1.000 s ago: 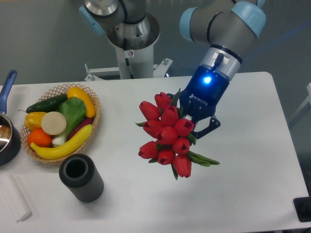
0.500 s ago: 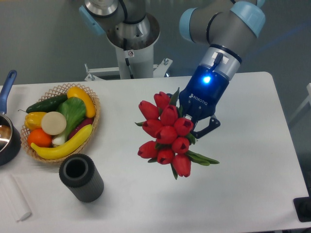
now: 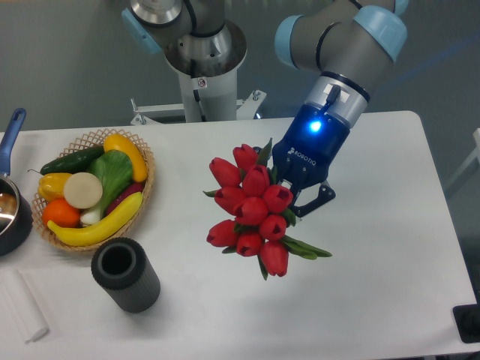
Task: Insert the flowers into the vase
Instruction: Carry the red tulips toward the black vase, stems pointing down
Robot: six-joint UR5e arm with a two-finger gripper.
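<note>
Fingers of the gripper clamp the flowers mid-frame; the vase stands lower left, below a fruit basket, pot at left edge.

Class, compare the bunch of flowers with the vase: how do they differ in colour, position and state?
The flowers are bright red with green leaves; the vase is dark grey-black. The flowers are held by the gripper mid-table, whereas the vase sits free at front left. The bunch looks wider than the vase's empty mouth.
</note>
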